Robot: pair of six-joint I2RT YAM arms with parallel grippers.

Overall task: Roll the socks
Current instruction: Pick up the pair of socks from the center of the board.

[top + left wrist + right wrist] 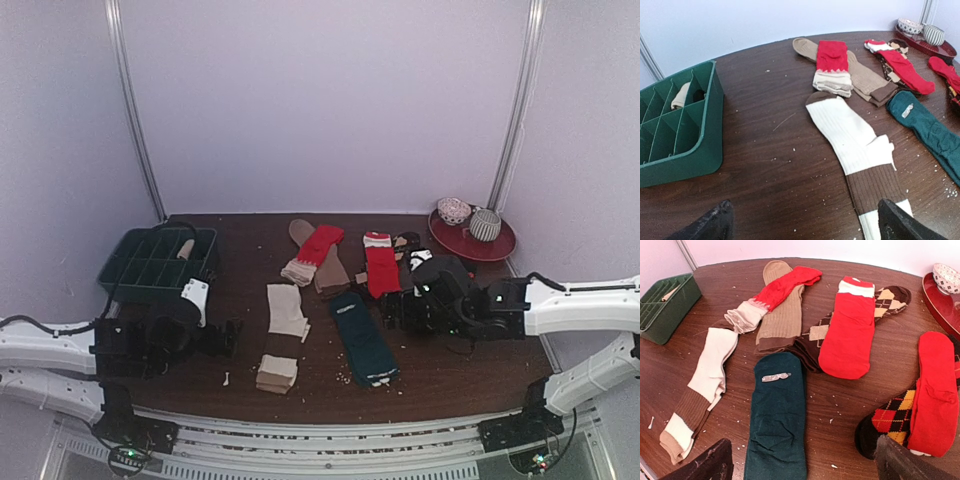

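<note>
Several socks lie flat on the dark wooden table. A cream and brown sock [285,310] [850,135] lies at centre left, and my open, empty left gripper [225,340] [805,227] sits low just left of its near end. A dark teal sock [362,335] [777,415] with a small pale marking lies at centre. My open, empty right gripper [390,305] [802,467] hovers at its right edge. A red sock with a pale cuff [318,250] [775,290] lies across a tan sock [328,268] [785,310]. Another red sock [380,265] [847,332] lies behind the teal one.
A dark green compartment tray [158,262] [685,120] stands at the back left with a rolled beige bundle [681,95] in one cell. A red plate [470,240] with two bowls is at the back right. Argyle socks [890,417] and a red sock [935,390] lie under my right arm.
</note>
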